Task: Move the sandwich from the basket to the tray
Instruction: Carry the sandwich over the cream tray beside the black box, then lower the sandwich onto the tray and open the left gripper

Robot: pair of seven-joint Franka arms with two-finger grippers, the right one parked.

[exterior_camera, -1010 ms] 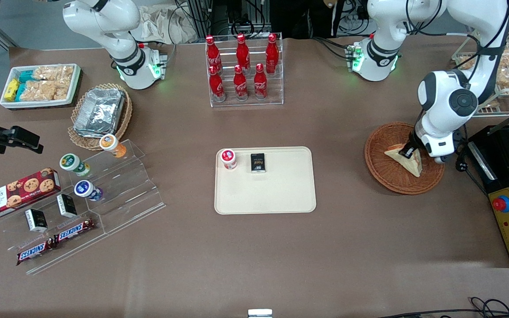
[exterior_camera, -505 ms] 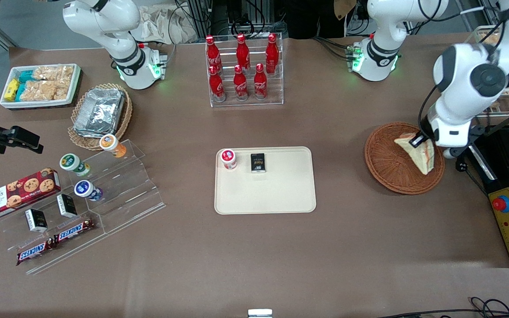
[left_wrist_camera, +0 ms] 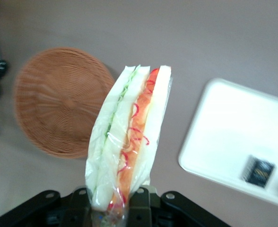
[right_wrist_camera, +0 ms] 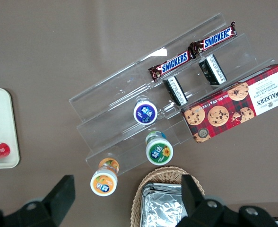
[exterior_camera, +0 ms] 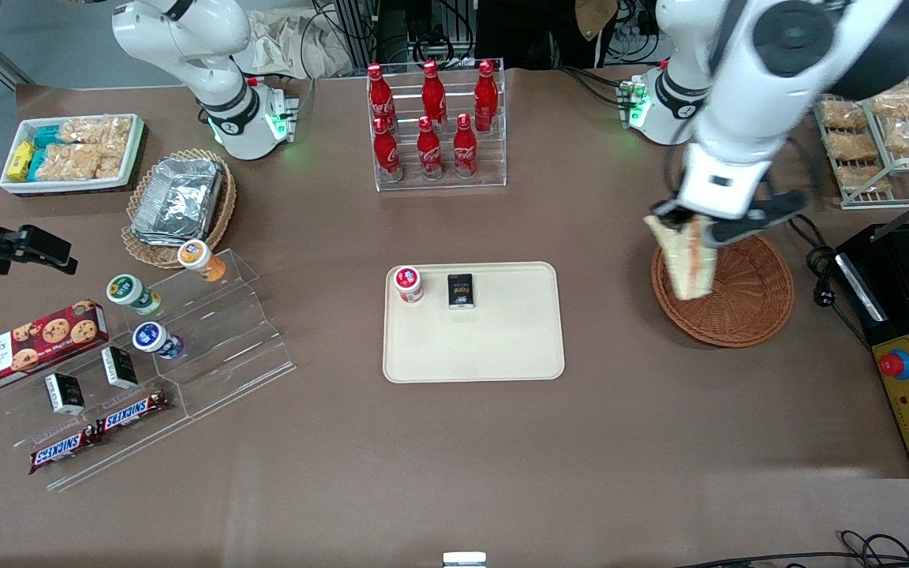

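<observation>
Front view, right of centre: gripper (exterior_camera: 687, 226) clamped on the sandwich (exterior_camera: 690, 264), wedge hanging point-down in its clear wrap, lifted off the basket (exterior_camera: 746, 296) and overlapping that basket's rim and inside on the side nearest the tray (exterior_camera: 473, 347). Basket at middle right of the frame, round, reddish-brown, nothing inside. Tray at the centre of the frame, cream-beige, well apart from the sandwich, carrying a red-lidded cup (exterior_camera: 408, 283) and a small black packet (exterior_camera: 461, 290) side by side along its upper edge, the rest bare. Above the tray, at upper centre, a clear rack of red cola bottles (exterior_camera: 431, 122).

Left wrist view: sandwich (left_wrist_camera: 128, 142) held upright between the black fingers (left_wrist_camera: 140, 208), pinched at its lower end, green filling along one bread layer and red-orange strips along the other. Basket (left_wrist_camera: 61, 100) down on the brown table, apart from the sandwich. Tray (left_wrist_camera: 233, 137) with the black packet (left_wrist_camera: 257, 170) on it.

Right wrist view: stepped clear stand with two Snickers bars (right_wrist_camera: 192, 50), a Walkers cookie box (right_wrist_camera: 240, 101) and small lidded cups (right_wrist_camera: 145, 113).
</observation>
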